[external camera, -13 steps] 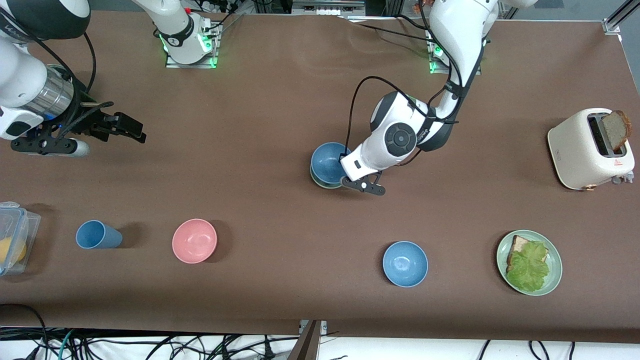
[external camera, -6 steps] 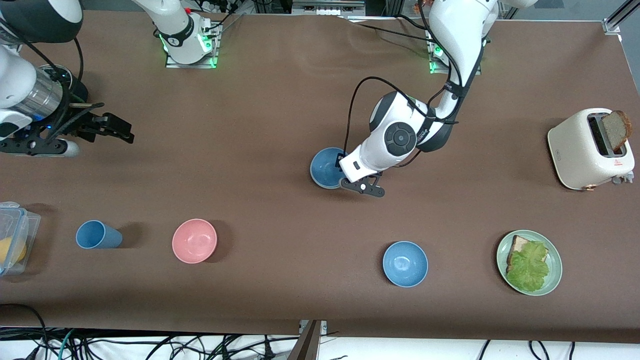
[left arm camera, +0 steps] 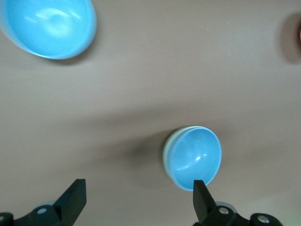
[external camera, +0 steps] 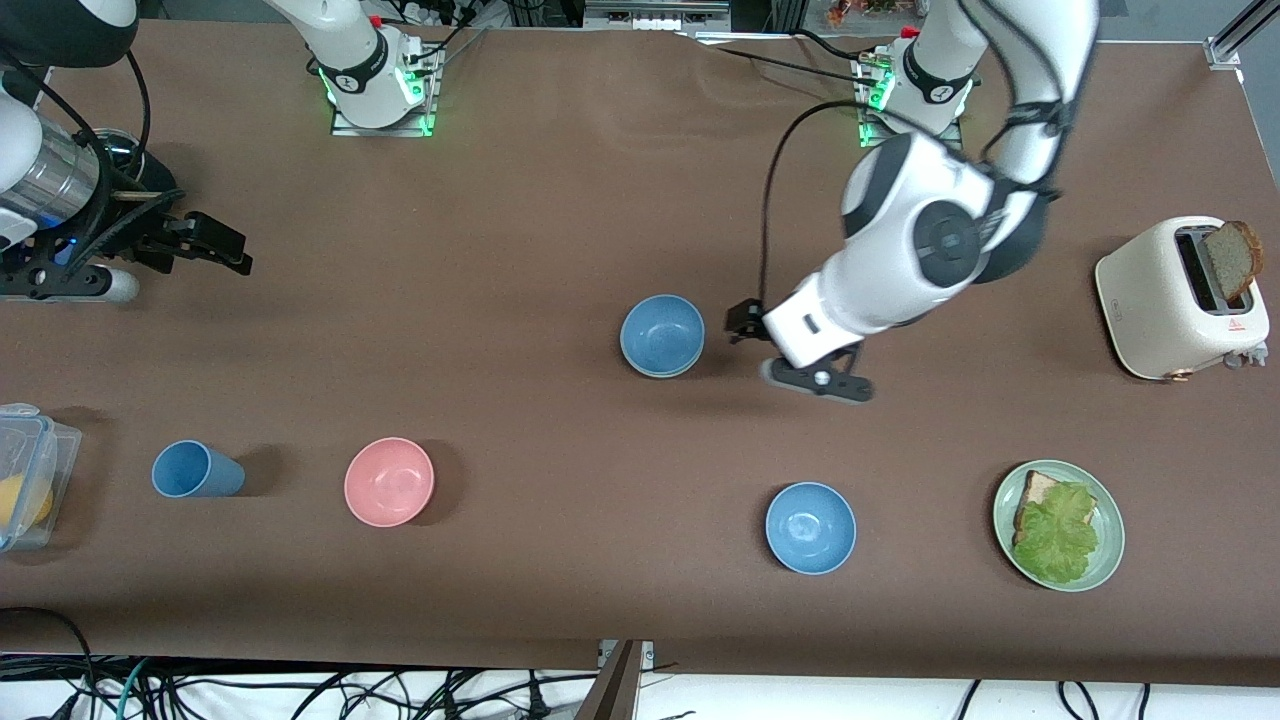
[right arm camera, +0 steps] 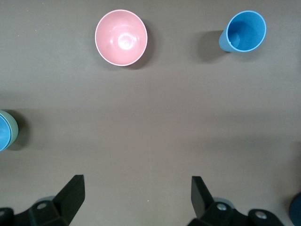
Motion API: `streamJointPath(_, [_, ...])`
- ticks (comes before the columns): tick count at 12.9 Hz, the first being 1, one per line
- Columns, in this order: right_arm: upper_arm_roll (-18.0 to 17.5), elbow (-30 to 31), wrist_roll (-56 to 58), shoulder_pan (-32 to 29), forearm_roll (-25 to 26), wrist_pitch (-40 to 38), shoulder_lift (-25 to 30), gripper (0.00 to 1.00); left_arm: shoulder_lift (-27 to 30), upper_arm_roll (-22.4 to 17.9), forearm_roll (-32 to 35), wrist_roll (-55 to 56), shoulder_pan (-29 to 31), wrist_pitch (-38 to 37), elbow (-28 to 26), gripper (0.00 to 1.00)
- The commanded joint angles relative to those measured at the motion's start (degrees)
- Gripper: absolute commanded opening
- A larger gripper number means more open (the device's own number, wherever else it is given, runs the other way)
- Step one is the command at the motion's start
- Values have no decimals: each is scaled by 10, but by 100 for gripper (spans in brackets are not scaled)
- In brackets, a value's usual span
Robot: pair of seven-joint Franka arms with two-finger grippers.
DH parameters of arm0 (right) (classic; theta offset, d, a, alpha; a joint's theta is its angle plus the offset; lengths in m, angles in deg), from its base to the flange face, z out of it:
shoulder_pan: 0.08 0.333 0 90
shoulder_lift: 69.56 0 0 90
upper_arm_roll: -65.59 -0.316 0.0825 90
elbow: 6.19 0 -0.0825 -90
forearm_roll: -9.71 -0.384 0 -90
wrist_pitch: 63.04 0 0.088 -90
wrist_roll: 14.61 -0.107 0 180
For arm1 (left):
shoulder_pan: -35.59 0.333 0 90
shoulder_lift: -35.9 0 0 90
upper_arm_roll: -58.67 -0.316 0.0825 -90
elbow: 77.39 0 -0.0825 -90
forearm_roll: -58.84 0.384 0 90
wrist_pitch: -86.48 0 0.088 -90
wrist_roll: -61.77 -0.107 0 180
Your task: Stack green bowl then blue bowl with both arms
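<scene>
The dusty blue bowl (external camera: 661, 332) sits nested in the pale green bowl (external camera: 648, 371) at the middle of the table; only the green rim shows. In the left wrist view the blue bowl (left arm camera: 195, 157) and a sliver of green rim (left arm camera: 167, 151) lie by one fingertip. My left gripper (external camera: 745, 325) (left arm camera: 138, 200) is open and empty, over bare table beside the stack, toward the left arm's end. My right gripper (external camera: 215, 245) (right arm camera: 136, 195) is open and empty, over bare table at the right arm's end, where that arm waits.
A glossy sky-blue bowl (external camera: 810, 527) (left arm camera: 47, 26), a pink bowl (external camera: 389, 481) (right arm camera: 121, 36) and a blue cup (external camera: 195, 470) (right arm camera: 242, 32) stand nearer the front camera. A green plate (external camera: 1110, 560) with bread and lettuce, a toaster (external camera: 1170, 300) and a plastic box (external camera: 25, 470) stand at the table's ends.
My left gripper has let go of the blue bowl, now resting in the green bowl, and has lifted away toward the left arm's end. My right gripper has drawn slightly toward its own end.
</scene>
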Motion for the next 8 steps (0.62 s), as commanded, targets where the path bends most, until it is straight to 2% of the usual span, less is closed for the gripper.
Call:
streamJointPath(1, [-7,-4,-2,-1,6,-12,3,100,43,7,72,0,53,-80,28,100])
streamJointPath(3, [-7,-4,1,-1,6,-13,6,100,65,9,101,-2,99,-135,54,100])
streamJointPath(8, [-7,-5,5,1,6,-12,7,100,107,11,105,-82,191,-224,53,100])
